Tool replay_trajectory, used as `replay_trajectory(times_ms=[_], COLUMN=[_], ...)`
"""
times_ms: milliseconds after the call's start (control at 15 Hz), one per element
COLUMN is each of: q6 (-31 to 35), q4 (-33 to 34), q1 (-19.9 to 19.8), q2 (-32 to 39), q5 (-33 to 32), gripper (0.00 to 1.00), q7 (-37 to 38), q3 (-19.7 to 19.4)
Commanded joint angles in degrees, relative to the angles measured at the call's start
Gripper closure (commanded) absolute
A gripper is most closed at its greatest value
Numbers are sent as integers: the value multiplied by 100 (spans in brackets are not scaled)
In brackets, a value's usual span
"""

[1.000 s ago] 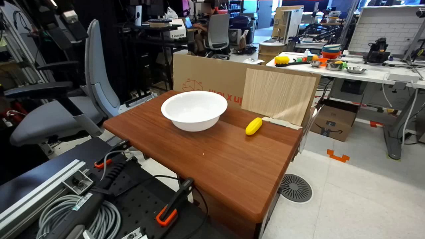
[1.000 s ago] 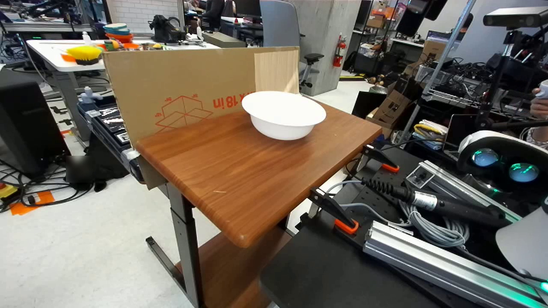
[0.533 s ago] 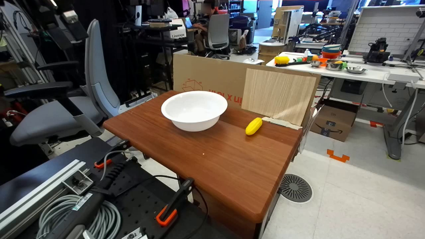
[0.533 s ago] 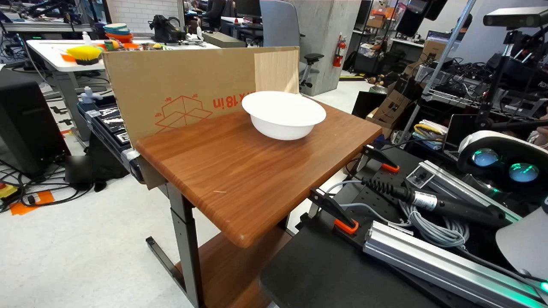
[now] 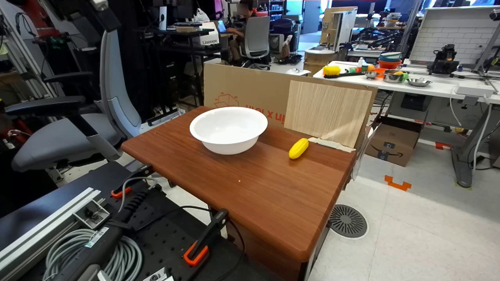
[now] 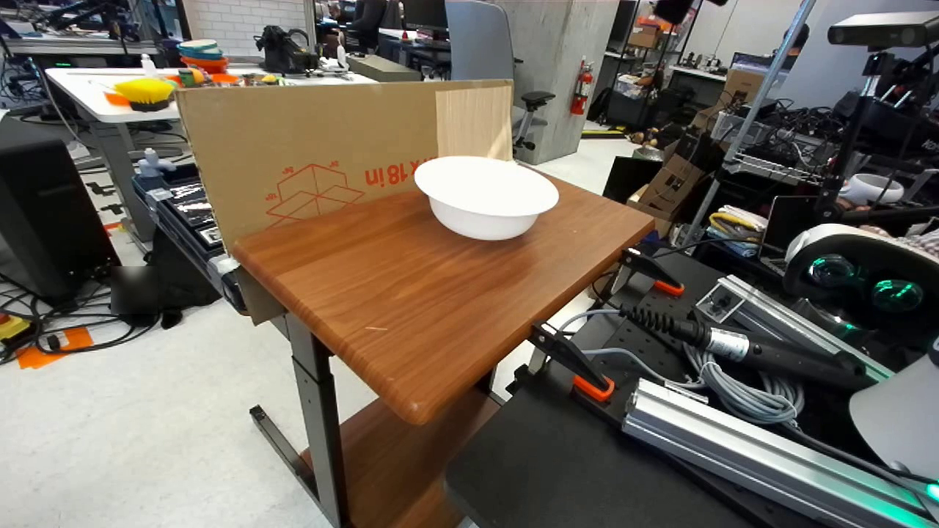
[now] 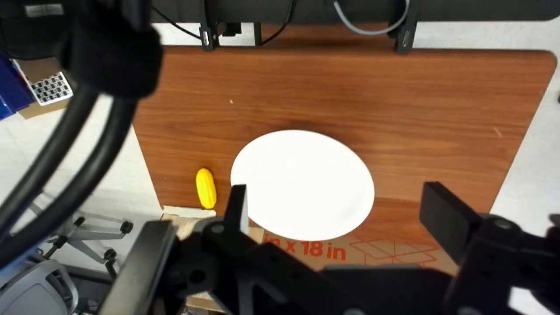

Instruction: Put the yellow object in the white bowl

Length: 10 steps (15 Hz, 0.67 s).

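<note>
Two task items: yellow object [image 5: 298, 148] and bowl [image 5: 228, 148], both resting on the table [image 5: 265, 183], apart from each other.
Yellow object: lying lengthwise, just beside the strip [image 5: 332, 144] at the foot of the board [image 5: 327, 111]; contact with the strip cannot be told.
Bowl: upright in all three views; yellow object outside it.
Pick: not done; nothing indicates a grasp.
Place: not done; depends on the pick.
Work left: align over the yellow object, descend, grip, lift, carry to the bowl, lower, release.
Stage: judged to be the start of the approach.
Gripper [image 7: 336, 188]: fingers [image 7: 446, 221] spread wide, nothing held between them.
Pose: pointing down at the table, judged to be high above it, since the wrist view takes in nearly the whole top; largely outside both exterior views.
Alignment: bowl appears between the fingertips in the wrist view; yellow object appears beyond the finger on that view's left.
Next move: judged to require a sideways shift toward the yellow object before descent; the fingers should then close across its narrow width.
Caution: the board may limit finger room; a low traverse could strike the bowl's rim.
</note>
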Motion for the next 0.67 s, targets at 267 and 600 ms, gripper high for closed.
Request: replay_trajectory(times_ms=[267,600], q6=[1463,1306], q4=[930,1956], q1=[-1045,-1154], q2=[2186,3879], q5=[-276,55], gripper=[0,0], q7=[-131,31], q3=[-1019,-1535])
